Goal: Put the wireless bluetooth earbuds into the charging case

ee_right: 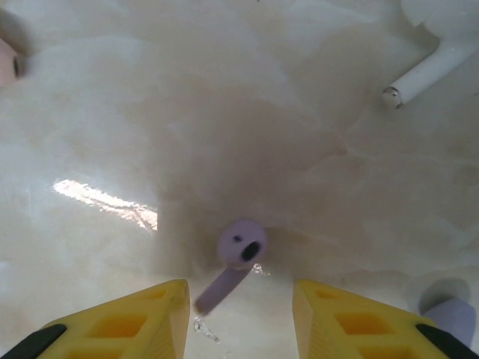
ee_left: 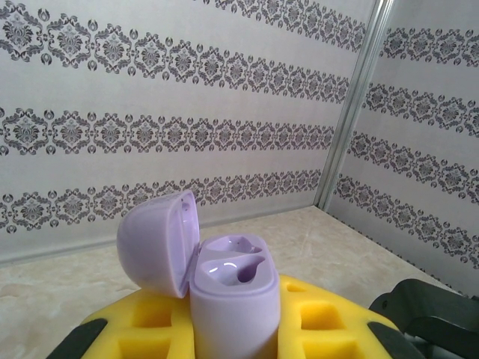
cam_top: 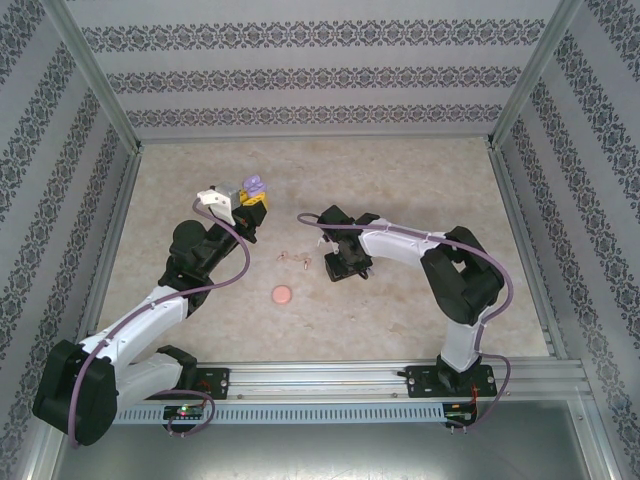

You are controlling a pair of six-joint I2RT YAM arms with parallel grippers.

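Observation:
My left gripper (cam_top: 252, 198) is raised above the table, shut on an upright purple charging case (ee_left: 232, 299). Its lid (ee_left: 157, 243) is hinged open to the left and both sockets are empty. My right gripper (cam_top: 345, 268) points down at the table and is open. A purple earbud (ee_right: 239, 254) lies flat on the table between its yellow fingers (ee_right: 127, 325), touching neither. A second purple earbud (ee_right: 453, 318) lies just outside the right finger. A white earbud (ee_right: 426, 71) lies farther off. Two pinkish earbuds (cam_top: 294, 258) lie between the arms.
A round pinkish closed case (cam_top: 282, 294) sits on the marble tabletop (cam_top: 420, 180) in front of the pinkish earbuds. Patterned walls and metal frame posts (ee_left: 358, 105) enclose the table on three sides.

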